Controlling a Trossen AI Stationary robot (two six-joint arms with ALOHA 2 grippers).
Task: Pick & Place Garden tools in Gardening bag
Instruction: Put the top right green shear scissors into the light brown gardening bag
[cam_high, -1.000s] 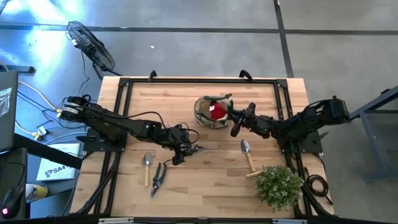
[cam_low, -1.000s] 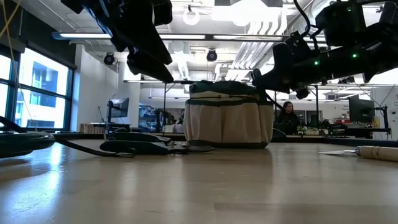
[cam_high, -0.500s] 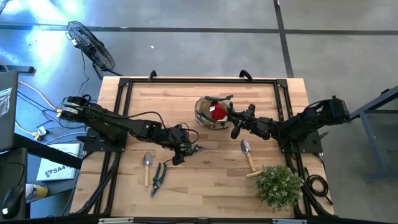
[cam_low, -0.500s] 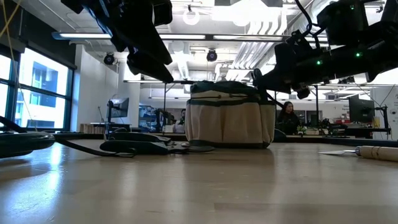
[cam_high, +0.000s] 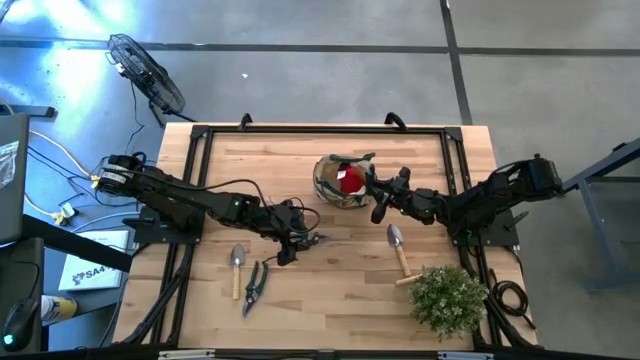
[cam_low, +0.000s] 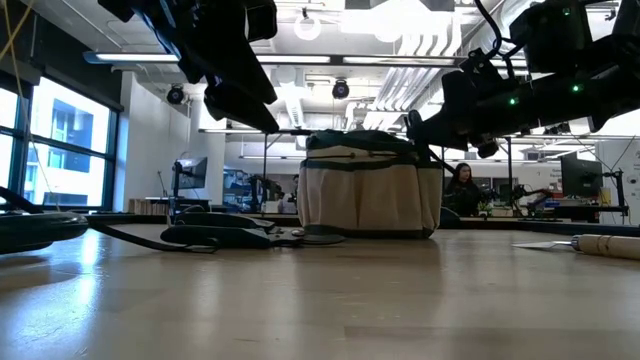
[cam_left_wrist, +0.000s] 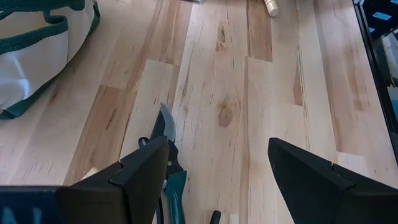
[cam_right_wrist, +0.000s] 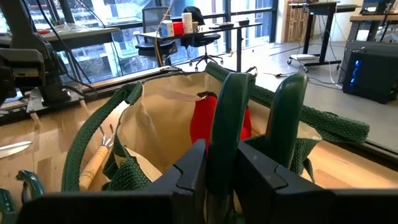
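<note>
The gardening bag (cam_high: 335, 182) stands at the table's middle far part, with a red glove (cam_right_wrist: 202, 121) and a wooden-handled tool (cam_right_wrist: 92, 167) inside. My right gripper (cam_right_wrist: 221, 157) is at the bag's right rim, shut on green-handled pruning shears (cam_right_wrist: 286, 115). My left gripper (cam_left_wrist: 214, 165) hangs open above the table, left of and nearer than the bag. Another pair of pruning shears (cam_left_wrist: 168, 146) lies flat just beside one of its fingers, untouched. A trowel (cam_high: 237, 266) and more shears (cam_high: 253, 286) lie near left; a second trowel (cam_high: 399, 248) lies right. My right gripper pinches one green handle (cam_right_wrist: 225, 127) of the pruning shears between its two fingers. The other handle (cam_right_wrist: 287, 106) stands free beside one finger. The gripper comes level from the table's right. The shears are clear of the table, over the bag's rim (cam_right_wrist: 298, 152).
A bushy green plant (cam_high: 447, 298) stands at the near right corner. A black frame (cam_high: 320, 130) runs along the table's far edge and sides. Bare wood lies between the bag and the near edge (cam_high: 330, 290). A person (cam_low: 462, 185) sits in the room beyond.
</note>
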